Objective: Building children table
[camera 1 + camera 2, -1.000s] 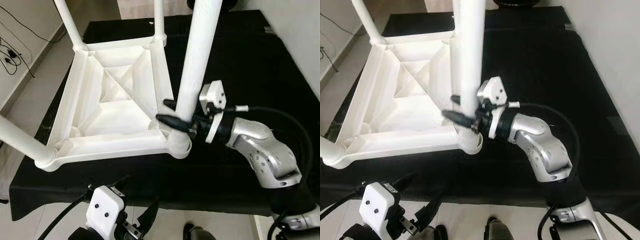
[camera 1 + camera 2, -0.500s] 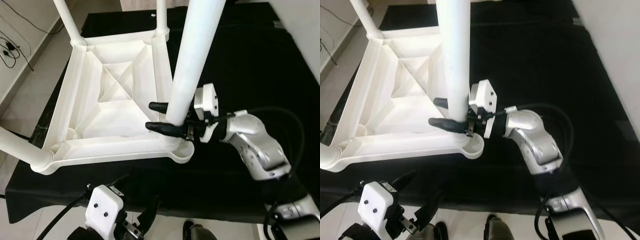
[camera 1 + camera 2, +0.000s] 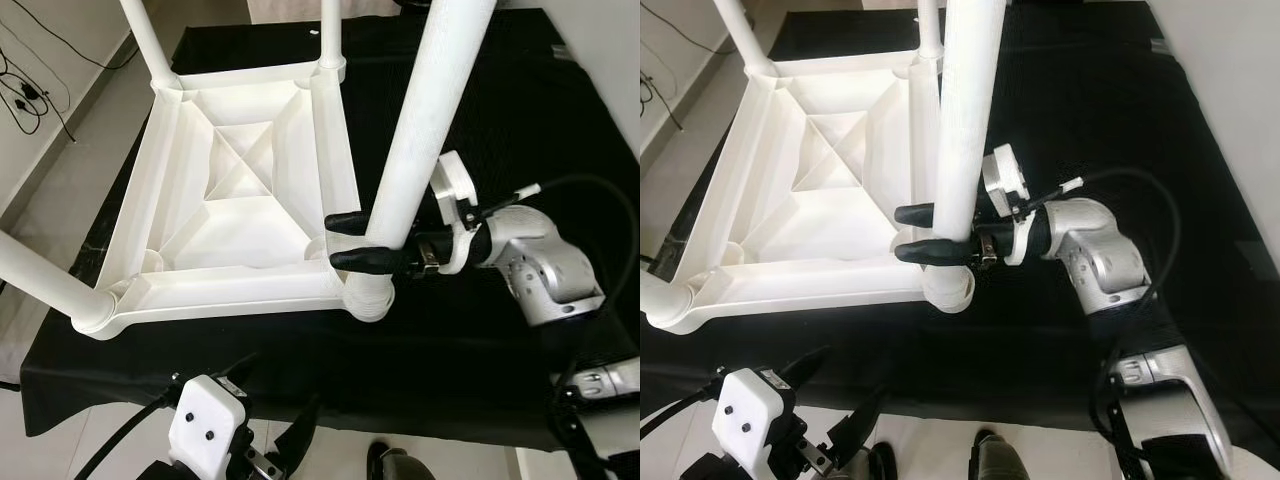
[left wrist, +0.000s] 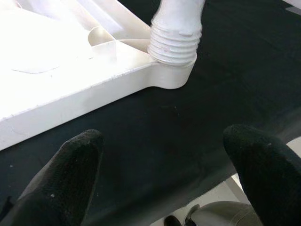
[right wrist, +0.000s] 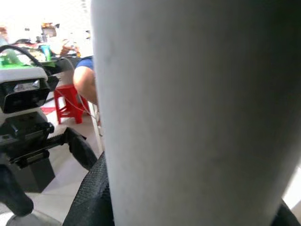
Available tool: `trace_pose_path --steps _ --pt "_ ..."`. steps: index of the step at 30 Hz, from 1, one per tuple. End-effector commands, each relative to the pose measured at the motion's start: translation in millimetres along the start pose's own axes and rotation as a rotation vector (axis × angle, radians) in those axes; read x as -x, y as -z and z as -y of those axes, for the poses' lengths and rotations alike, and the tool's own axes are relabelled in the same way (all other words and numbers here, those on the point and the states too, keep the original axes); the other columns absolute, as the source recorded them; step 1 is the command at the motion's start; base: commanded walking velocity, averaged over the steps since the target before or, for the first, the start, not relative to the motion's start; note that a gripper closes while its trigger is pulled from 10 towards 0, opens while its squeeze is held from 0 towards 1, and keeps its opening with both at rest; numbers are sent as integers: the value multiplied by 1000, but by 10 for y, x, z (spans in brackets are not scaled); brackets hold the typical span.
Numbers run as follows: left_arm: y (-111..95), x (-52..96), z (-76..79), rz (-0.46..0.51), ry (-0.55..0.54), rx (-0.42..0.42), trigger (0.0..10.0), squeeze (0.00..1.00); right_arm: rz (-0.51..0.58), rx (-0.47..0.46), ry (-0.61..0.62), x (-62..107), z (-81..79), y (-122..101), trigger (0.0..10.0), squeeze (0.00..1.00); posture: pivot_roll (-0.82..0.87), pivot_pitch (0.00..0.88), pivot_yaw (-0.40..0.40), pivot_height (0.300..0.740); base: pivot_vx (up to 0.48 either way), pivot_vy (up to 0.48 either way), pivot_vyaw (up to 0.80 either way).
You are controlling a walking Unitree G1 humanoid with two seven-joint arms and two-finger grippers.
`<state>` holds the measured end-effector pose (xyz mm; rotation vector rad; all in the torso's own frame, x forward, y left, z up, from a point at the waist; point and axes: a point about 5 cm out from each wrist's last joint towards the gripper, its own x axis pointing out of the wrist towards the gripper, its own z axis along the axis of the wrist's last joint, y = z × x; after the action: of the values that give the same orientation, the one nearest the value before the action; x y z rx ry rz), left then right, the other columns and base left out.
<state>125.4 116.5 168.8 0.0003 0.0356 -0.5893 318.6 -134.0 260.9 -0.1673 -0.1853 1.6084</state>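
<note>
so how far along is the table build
Three legs look seated in the upturned tabletop. The right gripper grips the fourth leg at the near right corner socket, where threads are exposed in the left wrist view, so screwing it home remains. The left gripper hangs open.

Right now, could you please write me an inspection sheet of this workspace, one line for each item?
Surface: black cloth under the work, its near edge ending at pale floor tiles.
Job's things: white table top lies upside down; legs stand at all four corners. The near right leg leans, its thread still showing above the corner socket.
Clutter: nothing seen.
Grippers: right gripper shut on the near right leg just above the socket; left gripper open, low in front of the cloth's near edge, holding nothing.
Cables: black cable loops over the right arm; loose wires against the wall at far left.
Surroundings: pale wall at far left.
</note>
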Motion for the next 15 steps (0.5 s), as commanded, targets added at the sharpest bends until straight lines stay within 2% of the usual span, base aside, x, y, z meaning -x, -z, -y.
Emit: trace_pose_path --steps 1,4,12,15 --pt "4 30 34 -18 10 14 10000 0 -27 -30 -23 -31 -23 119 10000 0 121 312 44 740 0 0 0" --pt "1 47 41 -24 12 15 10000 0 -35 -19 -67 -45 45 129 10000 0 128 317 46 740 0 0 0" --pt "-3 67 48 -30 12 14 10000 0 -65 4 -159 5 38 76 10000 0 133 322 51 740 0 0 0" --pt "-6 78 49 -34 15 14 10000 0 -137 42 -209 18 -1 42 10000 0 134 322 54 740 0 0 0"
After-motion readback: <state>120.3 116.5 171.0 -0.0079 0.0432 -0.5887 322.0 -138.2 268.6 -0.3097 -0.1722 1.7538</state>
